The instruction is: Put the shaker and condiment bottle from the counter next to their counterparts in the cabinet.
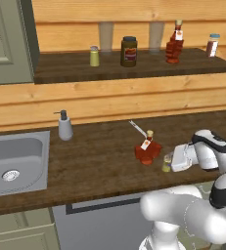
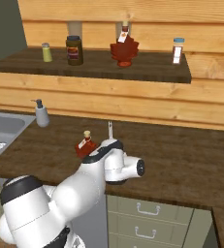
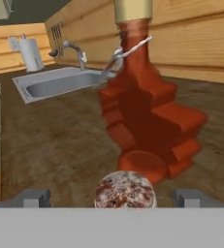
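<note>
Shaker (image 3: 125, 190) sat between the wide-open, empty end effector (image 3: 114, 197) fingertips on the bench (image 1: 95, 161), the bottle (image 3: 147, 121) seemingly just beyond. Closing squarely on the shaker, without nudging that bottle, looked best before lifting toward the cabinet (image 1: 134, 68).

Condiment bottle (image 1: 147, 149): red ridged body, tan cap, white label. Its twin in the cabinet (image 1: 174, 45): same red, tan cap. Shaker (image 1: 167, 163) by the end effector (image 1: 173, 161): yellow-green; from above its cap looks speckled red-white. Cabinet shaker (image 1: 94, 56): yellow-green, grey cap. Jar (image 1: 129, 51): dark brown. Bench (image 1: 95, 156): dark brown wood grain. Sink (image 1: 16, 161): steel grey. Soap pump (image 1: 64, 125): grey.
</note>
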Robot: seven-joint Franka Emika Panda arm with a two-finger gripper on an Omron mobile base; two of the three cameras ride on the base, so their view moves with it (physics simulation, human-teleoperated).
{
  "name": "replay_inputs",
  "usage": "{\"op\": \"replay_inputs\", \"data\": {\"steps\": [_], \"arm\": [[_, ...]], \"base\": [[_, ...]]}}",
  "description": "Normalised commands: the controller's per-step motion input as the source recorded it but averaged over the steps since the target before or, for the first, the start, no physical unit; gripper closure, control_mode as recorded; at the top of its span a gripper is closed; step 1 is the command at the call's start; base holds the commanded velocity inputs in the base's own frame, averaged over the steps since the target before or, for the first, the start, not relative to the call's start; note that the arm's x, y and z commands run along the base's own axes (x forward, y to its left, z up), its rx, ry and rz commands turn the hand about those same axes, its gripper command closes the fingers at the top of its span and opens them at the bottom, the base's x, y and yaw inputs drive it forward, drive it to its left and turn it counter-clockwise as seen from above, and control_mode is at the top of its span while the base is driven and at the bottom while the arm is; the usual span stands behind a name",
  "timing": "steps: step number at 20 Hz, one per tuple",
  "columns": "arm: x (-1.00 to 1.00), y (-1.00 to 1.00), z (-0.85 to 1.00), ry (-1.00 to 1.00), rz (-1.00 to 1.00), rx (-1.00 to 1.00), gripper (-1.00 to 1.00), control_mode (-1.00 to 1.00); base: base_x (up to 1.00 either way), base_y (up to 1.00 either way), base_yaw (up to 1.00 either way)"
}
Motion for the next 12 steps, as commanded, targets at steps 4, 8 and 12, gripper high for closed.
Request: {"op": "replay_inputs", "data": {"steps": [4, 8, 12], "arm": [[0.39, -0.01, -0.16, 0.02, -0.05, 0.04, -1.00, -1.00], [0.14, -0.11, -0.25, 0.00, -0.04, 0.05, 1.00, -1.00], [0.01, 0.00, -0.11, 0.00, -0.01, 0.05, 1.00, -1.00]], "base": [[0.00, 0.00, 0.00], [0.00, 0.00, 0.00], [0.00, 0.00, 0.00]]}}
